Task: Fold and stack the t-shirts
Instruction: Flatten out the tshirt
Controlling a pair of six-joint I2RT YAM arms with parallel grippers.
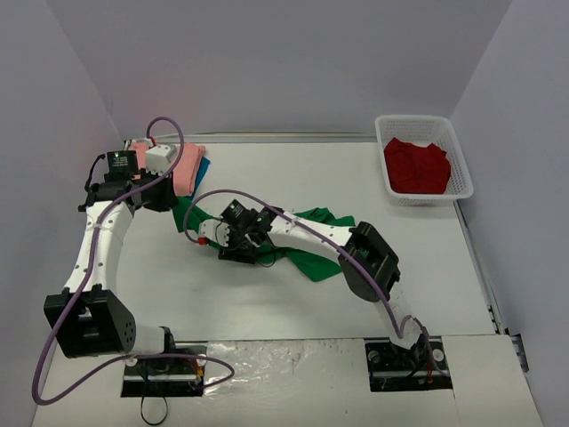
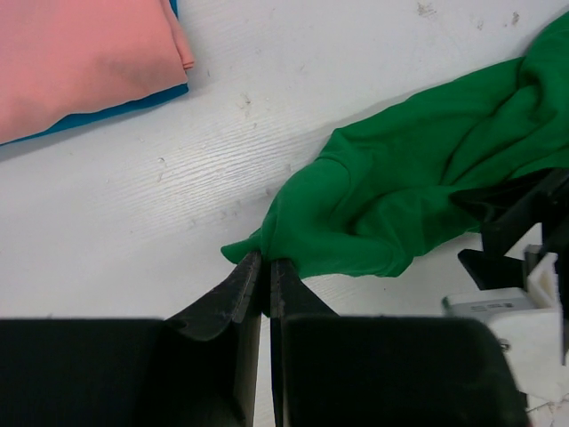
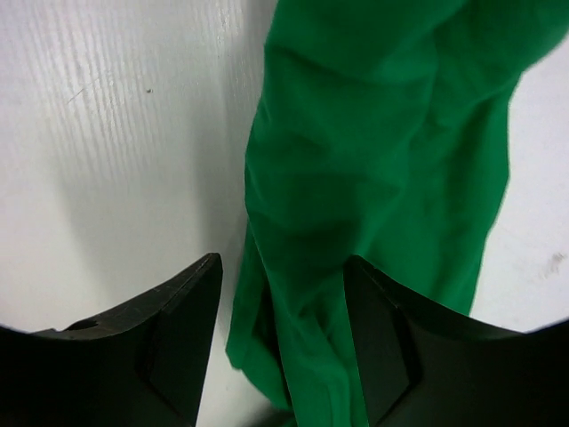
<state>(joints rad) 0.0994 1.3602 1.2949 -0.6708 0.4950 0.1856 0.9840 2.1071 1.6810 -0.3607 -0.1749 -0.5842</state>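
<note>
Over at ten o'clock on the desk the salmon-pink t-shirt lies folded flat on top of the teal-blue t-shirt, whose edge peeks out beneath it. I'd count those two as done and stacked.

Just toward six o'clock from that pile, the left tool has its fingers pressed together on the very corner of the green t-shirt, pinching the tip of cloth nearest the stack. The green shirt itself sprawls rumpled across the middle of the desk, bunched in ridges rather than laid flat, so to my eye its folding has hardly begun.

The right tool sits low over the same shirt, a little toward four o'clock of the left one. Its jaws are spread with a long fold of green cloth running between them, and it has not closed on anything that I can see.

Far off at two o'clock, the red t-shirt lies heaped in the white mesh basket, not yet taken out. By my reckoning about half the job is left: green to flatten, fold and stack, then red.
</note>
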